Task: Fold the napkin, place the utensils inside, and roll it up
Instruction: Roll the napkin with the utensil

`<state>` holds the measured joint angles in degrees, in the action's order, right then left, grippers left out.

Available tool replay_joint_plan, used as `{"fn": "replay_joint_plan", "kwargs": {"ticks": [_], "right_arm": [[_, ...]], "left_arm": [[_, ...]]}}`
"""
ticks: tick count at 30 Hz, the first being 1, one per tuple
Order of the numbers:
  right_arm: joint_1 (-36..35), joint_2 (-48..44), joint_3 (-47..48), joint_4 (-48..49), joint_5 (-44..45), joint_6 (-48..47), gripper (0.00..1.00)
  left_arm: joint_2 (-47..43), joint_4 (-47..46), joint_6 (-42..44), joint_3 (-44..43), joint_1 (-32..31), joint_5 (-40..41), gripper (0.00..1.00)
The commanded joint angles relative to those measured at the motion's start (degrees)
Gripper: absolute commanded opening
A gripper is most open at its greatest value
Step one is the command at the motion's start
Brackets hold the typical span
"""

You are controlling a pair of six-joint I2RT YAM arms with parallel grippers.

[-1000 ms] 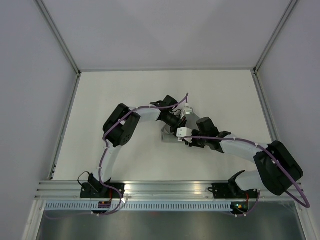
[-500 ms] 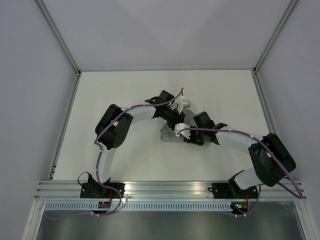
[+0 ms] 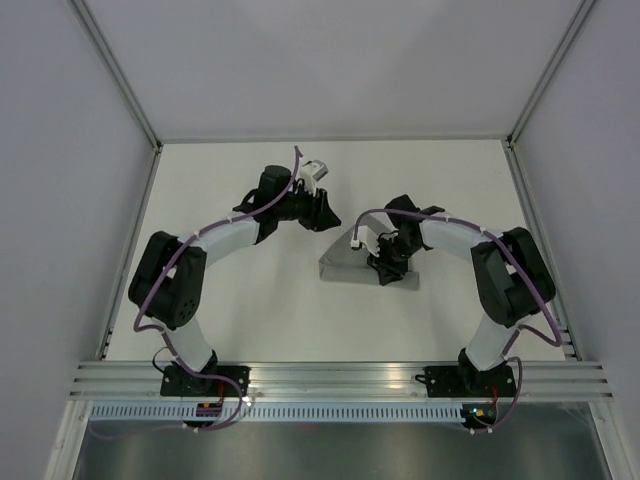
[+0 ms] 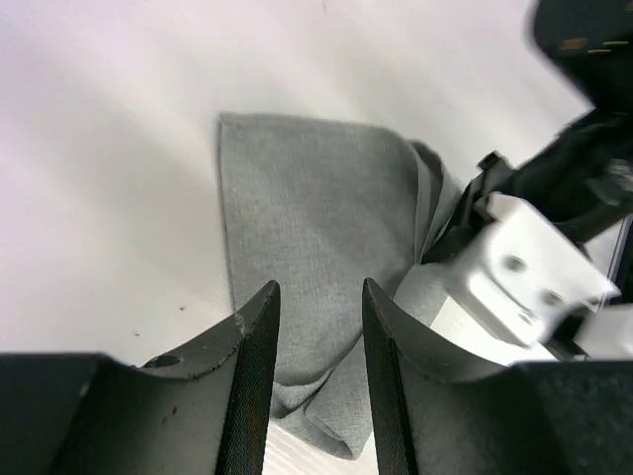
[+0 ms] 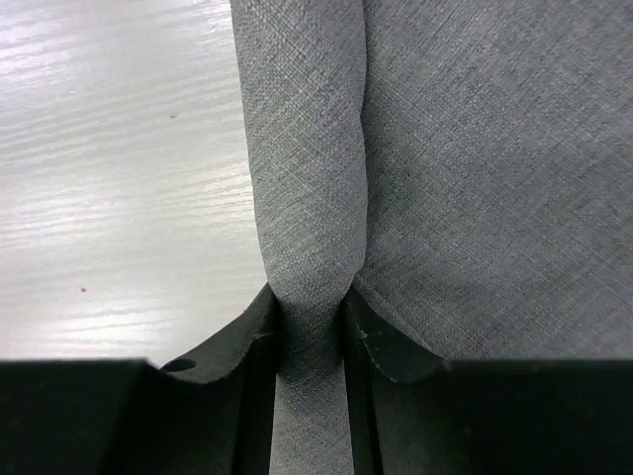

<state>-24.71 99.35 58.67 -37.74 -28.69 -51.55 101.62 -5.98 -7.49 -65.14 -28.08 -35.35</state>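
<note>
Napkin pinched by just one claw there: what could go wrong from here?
The right gripper pinches only a narrow rolled fold of the napkin; a pull might slip it free or loosen the roll. The left gripper hangs open, off the cloth, so nothing pins the other side and the napkin could drag over the table.

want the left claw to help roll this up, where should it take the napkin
Probably the rolled edge of the napkin: it is the one raised, thick ridge, while the rest lies flat on the table. Bring the left claw down from above, jaws across the roll, on the stretch clear of the right claw, which is pinched on it.
</note>
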Motion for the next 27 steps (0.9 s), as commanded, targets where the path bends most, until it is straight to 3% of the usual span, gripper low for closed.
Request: {"fn": "replay_joint_plan", "kwargs": {"ticks": [1, 7, 14, 22, 27], "right_arm": [[2.1, 8.4, 4.9, -14.1, -5.8, -5.0, 0.15], [5.1, 19.7, 14.8, -22.7, -8.3, -7.2, 0.15], [6.5, 28.3, 23.7, -29.0, -8.6, -7.6, 0.14], [7.7, 34.1, 29.3, -32.9, -10.0, -7.9, 0.15], [7.9, 34.8, 29.7, -32.8, -9.6, -7.5, 0.15]], "left_arm": [[-6.4, -13.7, -6.7, 6.0, 0.0, 1.4, 0.43], [-15.0, -20.6, -0.5, 15.6, -3.3, 8.3, 0.45], [-19.6, -19.8, 13.8, 21.7, -17.2, 22.9, 0.47], [-10.2, -16.0, 26.4, 20.1, -29.8, 35.1, 0.48], [-2.9, -14.8, 33.4, 15.6, -33.6, 41.8, 0.49]]}}
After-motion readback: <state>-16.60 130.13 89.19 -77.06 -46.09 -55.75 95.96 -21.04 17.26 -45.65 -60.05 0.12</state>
